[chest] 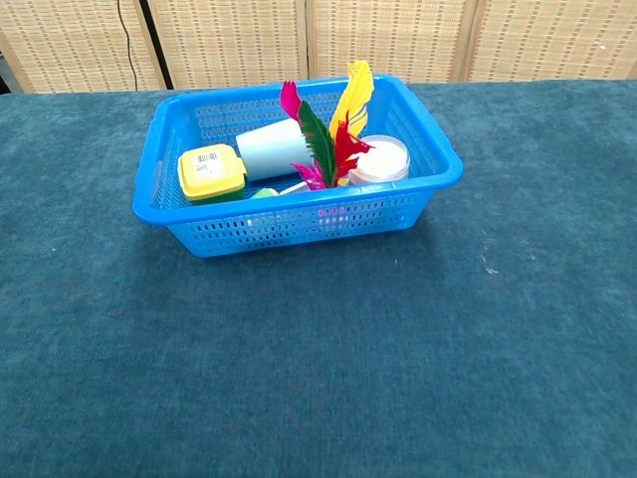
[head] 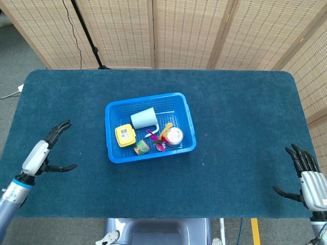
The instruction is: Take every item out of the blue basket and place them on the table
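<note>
**Both hands empty, basket still full**

Your left hand point(head: 45, 151) hovers over the table's point(head: 240, 112) near-left carpet-like teal cloth, fingers spread, holding nothing. Your right hand point(head: 309, 179) sits at the near-right edge, fingers likewise apart. Between them, the perforated plastic blue basket point(chest: 299, 231) lies long axis left-right, holding a pale cup point(chest: 271, 149) tipped on its side, a square yellow box point(chest: 210, 171), a round white jar point(chest: 380, 159) and upright feathers point(chest: 336, 127).
</note>
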